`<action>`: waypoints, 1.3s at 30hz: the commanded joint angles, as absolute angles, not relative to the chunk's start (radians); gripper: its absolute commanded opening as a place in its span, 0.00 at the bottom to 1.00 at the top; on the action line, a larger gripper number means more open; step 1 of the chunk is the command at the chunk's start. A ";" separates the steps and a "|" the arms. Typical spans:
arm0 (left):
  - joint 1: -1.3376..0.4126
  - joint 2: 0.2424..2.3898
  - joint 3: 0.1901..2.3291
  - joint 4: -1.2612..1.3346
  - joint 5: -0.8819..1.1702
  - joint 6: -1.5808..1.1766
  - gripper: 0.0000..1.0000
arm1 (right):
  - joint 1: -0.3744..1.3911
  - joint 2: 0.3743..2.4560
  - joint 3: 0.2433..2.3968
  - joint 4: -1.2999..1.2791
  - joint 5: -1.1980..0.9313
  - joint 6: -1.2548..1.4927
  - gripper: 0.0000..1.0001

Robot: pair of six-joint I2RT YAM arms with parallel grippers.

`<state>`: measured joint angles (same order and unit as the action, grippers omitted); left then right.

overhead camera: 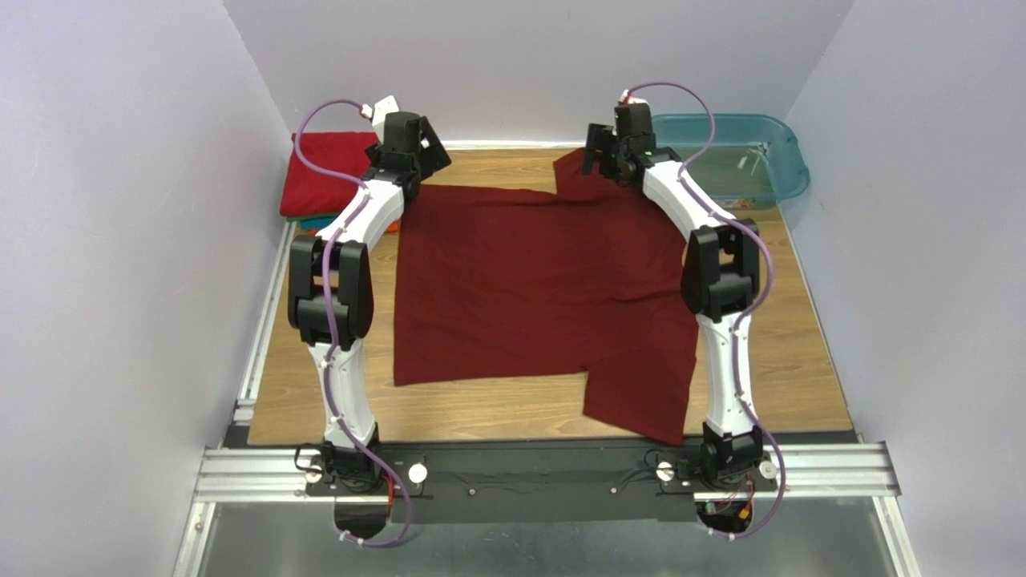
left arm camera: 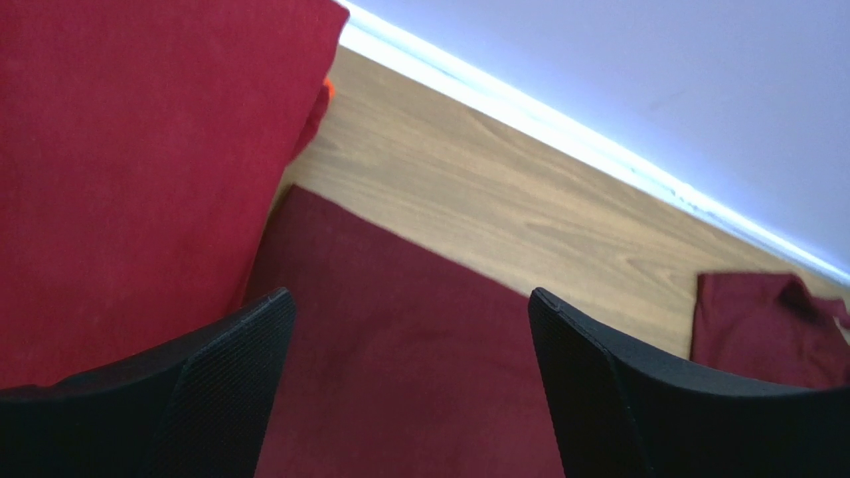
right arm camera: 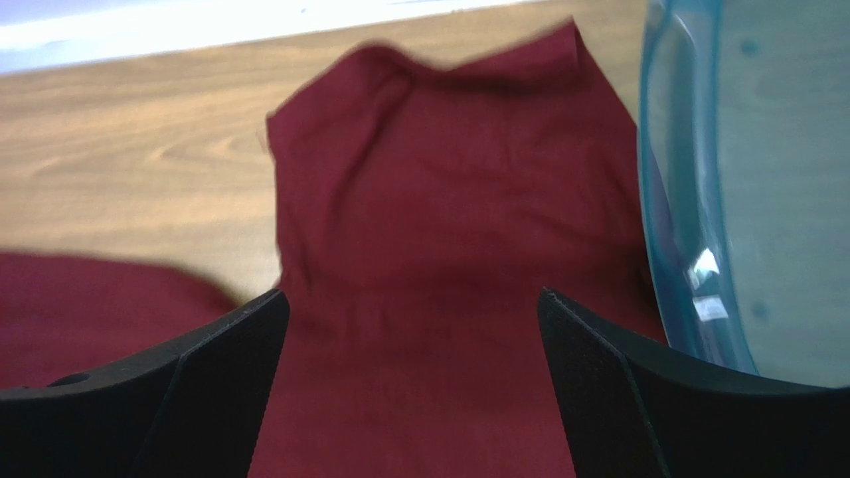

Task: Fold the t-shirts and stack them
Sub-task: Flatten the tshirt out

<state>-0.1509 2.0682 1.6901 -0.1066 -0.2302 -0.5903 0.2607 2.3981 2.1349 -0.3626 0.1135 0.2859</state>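
Observation:
A dark maroon t-shirt point(overhead camera: 542, 289) lies spread flat on the wooden table, one sleeve pointing to the far right and another part at the near right. My left gripper point(overhead camera: 407, 147) is open above the shirt's far left corner point(left arm camera: 399, 368). My right gripper point(overhead camera: 606, 150) is open above the far right sleeve point(right arm camera: 439, 229). Neither holds cloth. A bright red folded shirt point(overhead camera: 323, 172) lies at the far left, with a teal and an orange edge under it; it fills the left of the left wrist view point(left arm camera: 130, 169).
A translucent teal plastic tub point(overhead camera: 735, 156) stands at the far right corner, close to the right gripper, and its wall shows in the right wrist view point(right arm camera: 698, 199). White walls close in the back and sides. A metal rail point(overhead camera: 542, 471) runs along the near edge.

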 commanded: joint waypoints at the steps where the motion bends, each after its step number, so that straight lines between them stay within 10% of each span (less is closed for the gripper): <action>1: -0.172 1.964 1.611 -0.063 -0.167 -0.577 0.96 | 0.264 2.222 2.004 -0.377 0.058 0.284 1.00; 21: -0.305 1.442 0.869 0.060 -0.086 -0.661 0.98 | 0.285 1.519 1.025 -0.273 0.112 0.449 1.00; 39: -0.337 1.244 0.551 0.043 -0.098 -0.747 0.98 | 0.284 1.209 0.615 -0.288 -0.112 0.630 1.00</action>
<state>-0.3370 1.2488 0.5747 0.0402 -0.0963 -0.7296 0.2802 1.2224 0.6922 -0.2768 0.0227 0.5861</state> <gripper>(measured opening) 0.983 0.998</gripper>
